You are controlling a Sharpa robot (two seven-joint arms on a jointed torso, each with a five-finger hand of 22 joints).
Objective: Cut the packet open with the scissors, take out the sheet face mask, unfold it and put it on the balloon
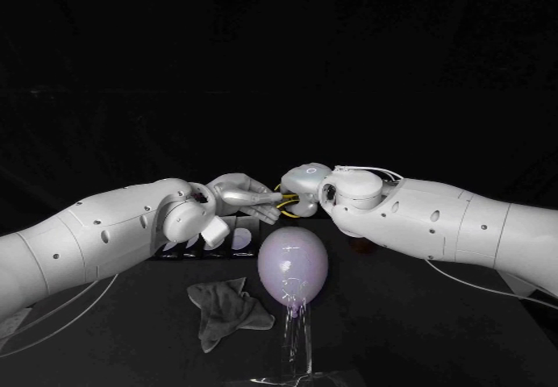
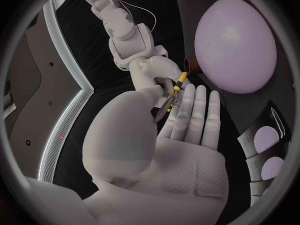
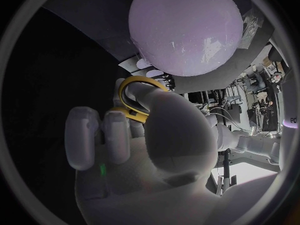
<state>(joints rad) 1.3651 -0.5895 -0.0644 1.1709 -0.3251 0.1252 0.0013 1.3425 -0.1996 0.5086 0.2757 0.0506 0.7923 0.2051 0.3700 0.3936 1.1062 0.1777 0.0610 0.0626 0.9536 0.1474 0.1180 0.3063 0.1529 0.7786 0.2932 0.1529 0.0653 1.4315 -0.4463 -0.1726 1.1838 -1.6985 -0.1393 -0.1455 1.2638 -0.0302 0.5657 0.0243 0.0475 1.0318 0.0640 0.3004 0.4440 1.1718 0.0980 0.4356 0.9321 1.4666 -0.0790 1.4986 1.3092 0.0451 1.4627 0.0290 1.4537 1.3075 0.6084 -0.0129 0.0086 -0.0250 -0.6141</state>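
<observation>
So the scissors [image 3: 139, 87] are up in the air behind the balloon [image 1: 291, 264]. The right robot hand [image 1: 305, 187] holds them by the yellow plastic loops, thumb through one. The thin steel blades point at the left robot hand [image 2: 181, 140], whose thumb and straight fingers are on either side of them as it opens to let go. We can't spot the packet. We reckon the scissors are light and stiff but slick, so grip the loops, never the blades. The balloon is smooth, glossy and egg-shaped on a clear stand [image 1: 297, 347], so probably wobbly and poppable. A crumpled grey cloth [image 1: 226, 306] sits on the tabletop [image 1: 442, 339] just beside it.
</observation>
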